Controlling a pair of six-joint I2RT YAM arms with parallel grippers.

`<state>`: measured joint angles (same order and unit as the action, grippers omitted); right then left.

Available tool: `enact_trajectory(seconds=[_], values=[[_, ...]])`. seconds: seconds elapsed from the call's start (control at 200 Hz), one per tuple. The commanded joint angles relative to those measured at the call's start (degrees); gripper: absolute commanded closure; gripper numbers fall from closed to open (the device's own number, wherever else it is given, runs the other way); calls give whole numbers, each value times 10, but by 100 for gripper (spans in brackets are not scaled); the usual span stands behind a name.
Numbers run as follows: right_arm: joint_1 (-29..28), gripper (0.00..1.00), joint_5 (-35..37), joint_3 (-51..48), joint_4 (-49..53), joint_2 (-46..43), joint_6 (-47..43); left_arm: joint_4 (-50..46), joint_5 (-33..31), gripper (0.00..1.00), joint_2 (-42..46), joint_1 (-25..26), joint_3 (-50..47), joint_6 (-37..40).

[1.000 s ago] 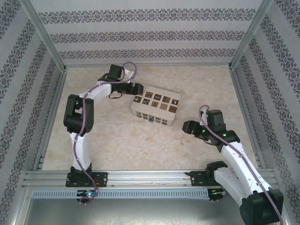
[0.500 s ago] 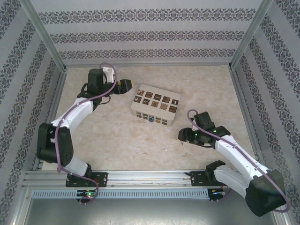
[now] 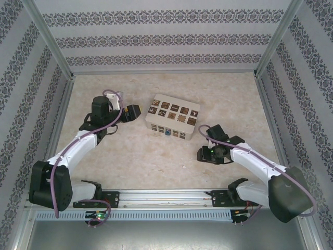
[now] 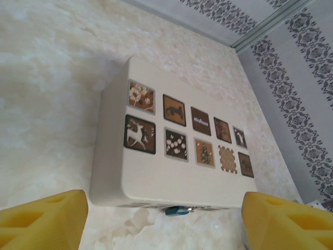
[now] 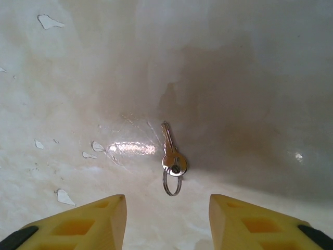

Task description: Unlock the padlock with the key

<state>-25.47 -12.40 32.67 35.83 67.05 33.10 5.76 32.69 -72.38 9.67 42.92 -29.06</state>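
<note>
The tiny teal padlock [image 3: 167, 133] hangs on the near face of the white box [image 3: 173, 116]; the left wrist view has the padlock [image 4: 179, 210] peeping from under the box [image 4: 156, 179] edge. My left gripper [image 3: 136, 112] hovers just left of the box, open, with its yellow fingers [image 4: 44, 219] wide apart and nothing between them. A small silver key [image 5: 170, 153] on a wire ring lies flat on the table. My right gripper [image 5: 167, 224] is low over it, open, and the key sits just ahead of the gap between the fingertips, untouched.
The marbled tabletop [image 3: 135, 156] is fenced by patterned walls and metal posts [image 3: 273, 47]. Chipped flecks mark the surface [image 5: 49, 22] near the key. A metal rail [image 3: 166, 198] runs along the near edge between the arm bases.
The left arm has drawn back and risen, bringing its gripper to the box's left end. The right gripper moved left and down over the key, and its jaws narrowed.
</note>
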Motion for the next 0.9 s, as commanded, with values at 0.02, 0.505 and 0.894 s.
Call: enact_trajectory(seconds=[0.02, 0.505, 0.894], values=[[-8, 60, 24, 20, 4, 14, -2, 16, -5, 22, 2, 0, -12, -11], [-14, 74, 41, 30, -4, 49, -2, 15, -14, 22, 3, 0, -11, -4], [-26, 85, 51, 40, -9, 104, -7, 17, -5, 22, -10, 0, -5, -6]])
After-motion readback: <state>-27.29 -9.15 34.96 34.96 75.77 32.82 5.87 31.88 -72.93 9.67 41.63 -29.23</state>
